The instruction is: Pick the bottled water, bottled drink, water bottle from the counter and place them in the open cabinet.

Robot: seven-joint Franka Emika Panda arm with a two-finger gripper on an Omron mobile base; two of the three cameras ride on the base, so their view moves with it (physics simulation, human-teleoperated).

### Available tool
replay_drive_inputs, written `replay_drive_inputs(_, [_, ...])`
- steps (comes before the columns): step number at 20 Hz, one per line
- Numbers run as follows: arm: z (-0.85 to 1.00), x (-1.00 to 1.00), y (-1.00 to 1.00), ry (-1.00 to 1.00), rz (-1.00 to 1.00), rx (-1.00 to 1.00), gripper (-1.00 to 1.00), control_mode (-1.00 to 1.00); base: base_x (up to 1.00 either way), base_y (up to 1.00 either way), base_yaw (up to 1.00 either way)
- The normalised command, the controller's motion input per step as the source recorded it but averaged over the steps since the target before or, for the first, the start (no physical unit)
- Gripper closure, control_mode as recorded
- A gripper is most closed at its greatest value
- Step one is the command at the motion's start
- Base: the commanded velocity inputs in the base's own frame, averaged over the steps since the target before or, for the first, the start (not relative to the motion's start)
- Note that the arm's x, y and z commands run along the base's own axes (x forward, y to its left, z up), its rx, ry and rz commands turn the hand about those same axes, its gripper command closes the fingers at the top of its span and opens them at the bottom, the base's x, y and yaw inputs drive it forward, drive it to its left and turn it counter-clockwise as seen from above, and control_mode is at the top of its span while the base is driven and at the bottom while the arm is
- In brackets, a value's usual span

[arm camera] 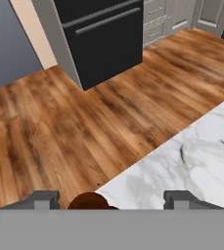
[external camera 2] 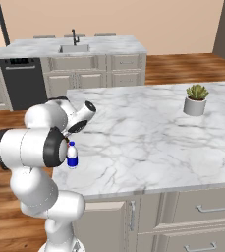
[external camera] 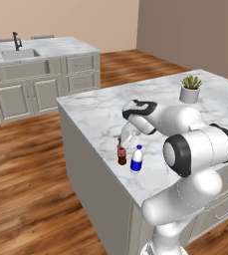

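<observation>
Gripper (arm camera: 108,199) jaws wide, straddling bottled drink (external camera: 121,154) at counter (external camera: 100,117) edge, frame centre; bottled water (external camera: 137,159) just beside it.

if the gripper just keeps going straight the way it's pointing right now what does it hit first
Most likely the bottled drink: in the hand view its brown shoulder sits between the fingertips of the gripper, jaws apart. Past it lies the counter edge, then wood floor. Depth is hard to judge.
</observation>
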Motion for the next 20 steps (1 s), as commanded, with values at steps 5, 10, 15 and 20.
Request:
replay_drive_inputs(5, [0.0, 0.0, 0.0, 0.0, 0.0, 0.0, 1.0, -1.0, 0.0, 0.0, 0.0])
replay_drive_inputs(10, [0.0, 0.0, 0.0, 0.0, 0.0, 0.0, 1.0, -1.0, 0.0, 0.0, 0.0])
replay_drive_inputs(15, [0.02, 0.0, 0.0, 0.0, 0.0, 0.0, 1.0, -1.0, 0.0, 0.0, 0.0])
replay_drive_inputs(20, [0.46, 0.0, 0.01, -0.01, 0.0, 0.0, 1.0, -1.0, 0.0, 0.0, 0.0])
